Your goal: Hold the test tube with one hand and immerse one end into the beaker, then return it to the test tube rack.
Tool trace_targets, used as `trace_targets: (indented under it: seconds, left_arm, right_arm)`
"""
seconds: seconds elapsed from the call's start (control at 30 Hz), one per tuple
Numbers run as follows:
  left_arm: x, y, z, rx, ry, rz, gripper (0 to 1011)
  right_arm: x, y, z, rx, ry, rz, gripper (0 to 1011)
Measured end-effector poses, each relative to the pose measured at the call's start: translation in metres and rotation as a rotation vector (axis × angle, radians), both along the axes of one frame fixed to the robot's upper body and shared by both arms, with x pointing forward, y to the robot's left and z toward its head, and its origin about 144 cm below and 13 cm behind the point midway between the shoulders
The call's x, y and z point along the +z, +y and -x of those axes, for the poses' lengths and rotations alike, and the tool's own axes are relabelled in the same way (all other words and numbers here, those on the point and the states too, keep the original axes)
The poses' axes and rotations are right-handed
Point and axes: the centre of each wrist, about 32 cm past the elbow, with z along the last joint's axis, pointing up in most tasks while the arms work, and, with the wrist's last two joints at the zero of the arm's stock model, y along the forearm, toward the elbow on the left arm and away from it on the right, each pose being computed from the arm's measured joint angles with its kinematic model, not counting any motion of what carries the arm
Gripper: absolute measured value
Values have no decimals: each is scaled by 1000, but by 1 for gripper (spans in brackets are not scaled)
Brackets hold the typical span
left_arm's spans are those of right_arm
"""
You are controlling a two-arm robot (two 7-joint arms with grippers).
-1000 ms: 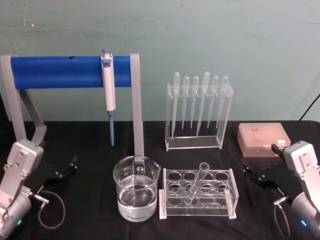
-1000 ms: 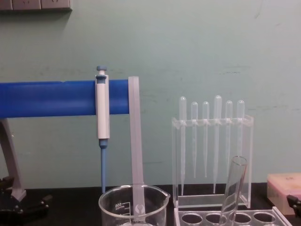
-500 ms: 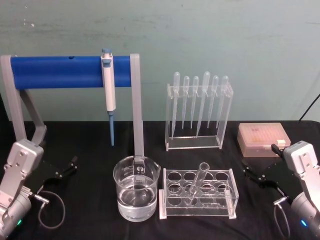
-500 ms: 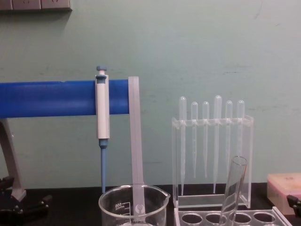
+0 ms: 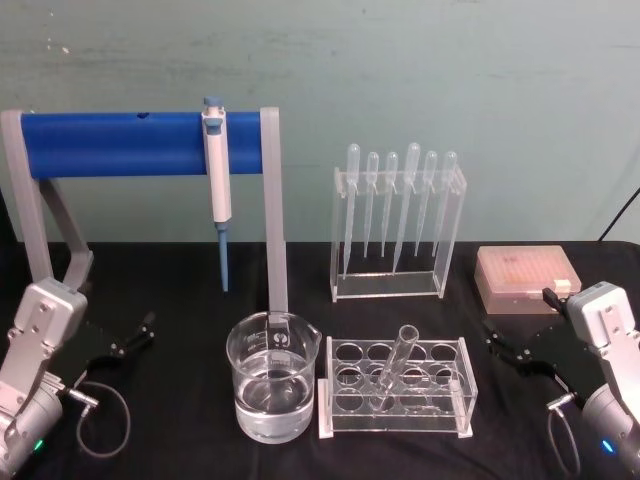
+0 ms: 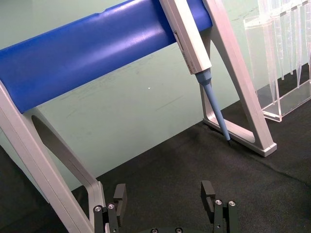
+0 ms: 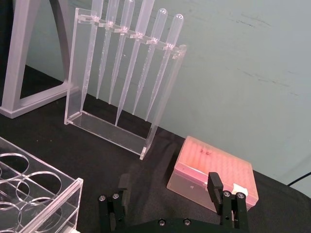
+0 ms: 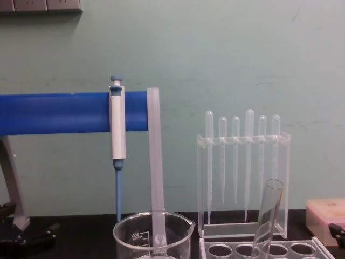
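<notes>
The test tube leans tilted in a hole of the clear rack, its open rim up; the chest view shows its upper part. To the rack's left stands the beaker, partly filled with clear liquid, its rim low in the chest view. My left gripper rests open near the table's left side, far from both, and the left wrist view shows nothing between its fingers. My right gripper sits open to the right of the rack, with nothing between its fingers.
A blue bar stand at the back left carries a blue-and-white pipettor. A tall clear holder with several plastic pipettes stands behind the rack. A pink tip box lies at the back right. The tabletop is black cloth.
</notes>
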Motion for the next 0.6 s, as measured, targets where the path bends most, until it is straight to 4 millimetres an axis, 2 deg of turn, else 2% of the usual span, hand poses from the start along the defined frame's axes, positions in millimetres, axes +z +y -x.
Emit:
trace_targets:
  seconds: [0.6]
  left_arm:
    - [0,0,0,0,0,0,1000]
  right_arm:
    - [1,0,0,0,-4,-2,1002]
